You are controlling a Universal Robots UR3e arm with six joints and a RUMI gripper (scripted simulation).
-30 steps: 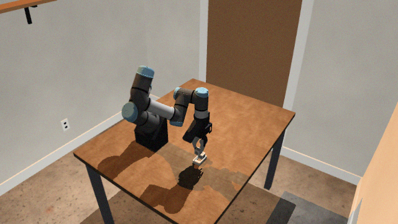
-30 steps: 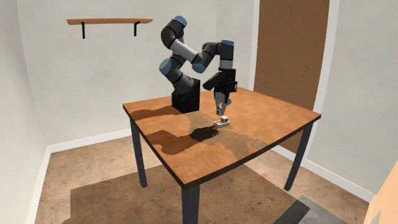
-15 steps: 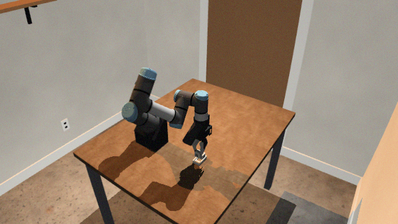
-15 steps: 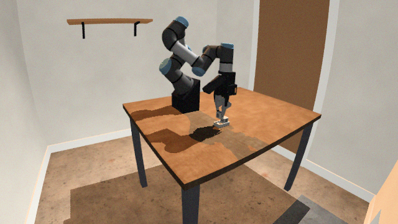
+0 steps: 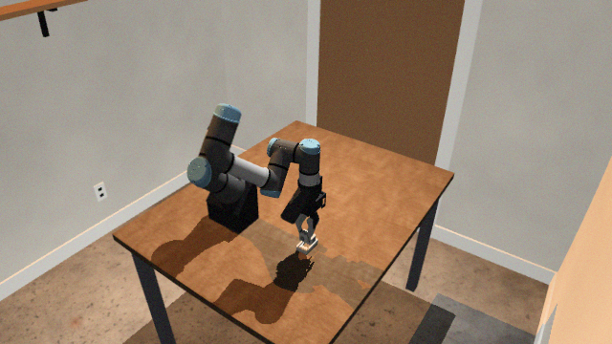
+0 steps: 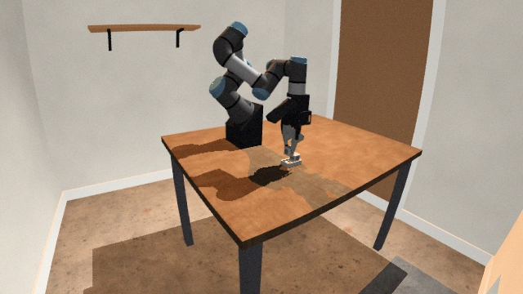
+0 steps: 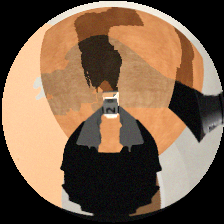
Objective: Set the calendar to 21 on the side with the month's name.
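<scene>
Cube [image 7: 111, 108] showing 2 appears clasped in the end effector [image 5: 307, 236] [image 6: 290, 155] [image 7: 110, 106]

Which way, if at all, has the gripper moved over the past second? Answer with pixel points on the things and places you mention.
Yes, the gripper [image 5: 307, 235] [image 6: 292, 156] [image 7: 110, 106] has moved down, closer to the pale tray [image 5: 305, 250] [image 6: 291, 164] [image 7: 117, 96].
</scene>
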